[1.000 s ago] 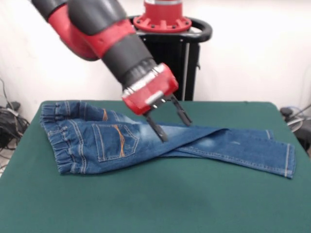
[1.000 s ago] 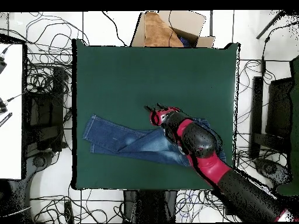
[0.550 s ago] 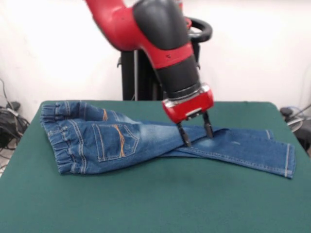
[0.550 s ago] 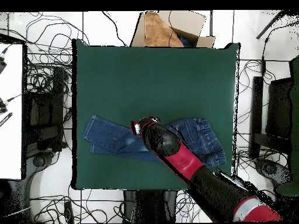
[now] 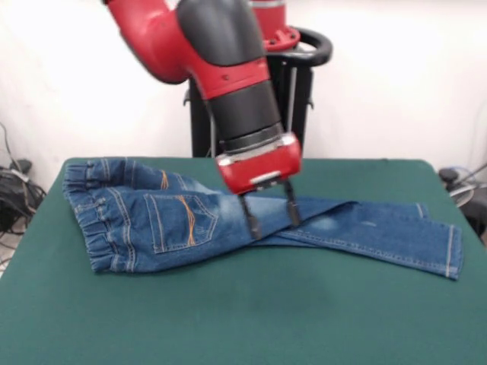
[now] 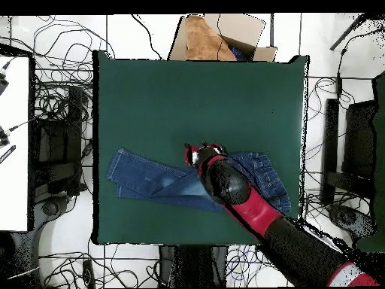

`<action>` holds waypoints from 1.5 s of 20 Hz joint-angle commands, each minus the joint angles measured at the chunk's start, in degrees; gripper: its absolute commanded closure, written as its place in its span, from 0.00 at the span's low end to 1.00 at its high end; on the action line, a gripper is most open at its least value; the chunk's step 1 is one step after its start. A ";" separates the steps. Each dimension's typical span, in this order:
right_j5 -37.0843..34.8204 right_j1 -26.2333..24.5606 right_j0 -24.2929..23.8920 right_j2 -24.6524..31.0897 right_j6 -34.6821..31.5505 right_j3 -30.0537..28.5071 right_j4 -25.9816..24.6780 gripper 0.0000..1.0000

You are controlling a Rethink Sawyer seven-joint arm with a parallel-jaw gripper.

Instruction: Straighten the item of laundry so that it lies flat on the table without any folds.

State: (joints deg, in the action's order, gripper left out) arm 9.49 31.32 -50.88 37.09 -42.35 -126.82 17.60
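The small pair of blue denim jeans with faded patches lay on the large rectangular table with the dark green felt-like top, and every place below is given relative to that garment. In the front view its gathered elastic waistband stood bunched and raised at one end, and a back pocket with orange stitching faced the camera just inward of it. From the seat the two legs ran away toward the opposite end and were crossed, one lying over the other, and both hems showed side by side at the far end. The fabric was rumpled around the seat and a fold line ran along the lower edge of the legs; the garment was not flat. The red and black arm's gripper stood over the bare table just off the jeans' edge, on the front camera's side, its two dark fingers pointing down and spread apart, with denim visible between them. The fingertips were well up in the air, clear of the cloth, and no fabric was seen pinched or lifted. In the overhead view the arm covered the middle of the garment, and a brown cardboard box stood off the table's edge, well apart from the jeans.
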 commanded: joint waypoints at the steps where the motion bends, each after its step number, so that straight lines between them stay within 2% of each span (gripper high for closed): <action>1: 7.62 -11.23 -2.47 6.87 -22.91 3.48 -5.49 0.00; 8: 4.24 -16.90 -2.29 7.35 -24.01 4.97 -7.56 0.00; 10: 3.36 -13.49 0.95 3.14 -23.75 4.85 -5.77 0.00; 11: 0.80 -8.62 5.49 -2.67 -22.46 4.47 -2.11 0.00; 12: -0.23 -6.64 6.93 -4.50 -22.37 4.03 -0.75 0.00; 13: -2.52 -2.87 10.44 -8.65 -21.79 3.42 2.22 0.00; 15: -4.37 0.72 14.37 -12.85 -21.74 2.95 4.93 0.00; 20: -2.82 2.48 17.78 -16.69 -22.60 2.63 4.36 0.00; 22: -2.45 3.17 21.15 -20.34 -22.42 3.32 5.46 0.00; 23: -3.34 3.99 24.98 -24.42 -21.72 4.00 7.71 0.00; 25: -4.15 4.63 29.36 -28.44 -21.67 4.64 10.44 0.00; 30: -1.73 4.24 33.56 -29.45 -24.98 4.79 13.85 0.00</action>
State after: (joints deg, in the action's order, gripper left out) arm 9.88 34.62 -21.46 15.00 -50.04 -126.62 24.13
